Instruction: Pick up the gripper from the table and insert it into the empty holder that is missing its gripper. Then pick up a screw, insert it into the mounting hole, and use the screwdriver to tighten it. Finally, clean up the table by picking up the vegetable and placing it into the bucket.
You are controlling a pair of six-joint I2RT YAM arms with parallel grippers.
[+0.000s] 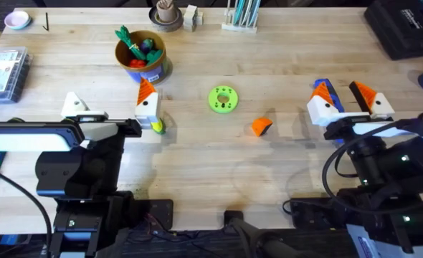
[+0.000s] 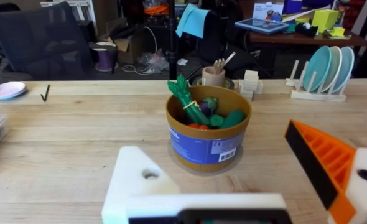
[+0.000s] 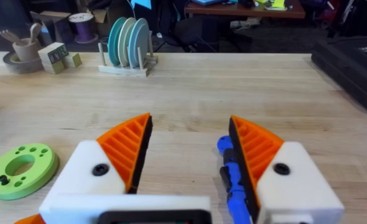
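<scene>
Matt wooden table (image 1: 211, 172), ribbed orange plastic gripper (image 1: 262, 127), glossy-labelled bucket (image 2: 208, 134)

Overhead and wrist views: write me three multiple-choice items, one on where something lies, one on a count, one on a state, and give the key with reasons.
1. Where does the loose gripper lie?
A. in the bucket
B. on the table between the green disc and the right gripper
C. on the pink dish

2. How many of the left gripper's fingers carry an orange tip?
A. none
B. one
C. two

3. How do the right gripper's jaws stand?
A. open, nothing clamped
B. shut on the green disc
C. shut on the bucket

Key: 1 B, it sits right of the green disc. 2 B, the holder is bare white. 3 A, the fingers are apart, the screwdriver lying beside one.
</scene>
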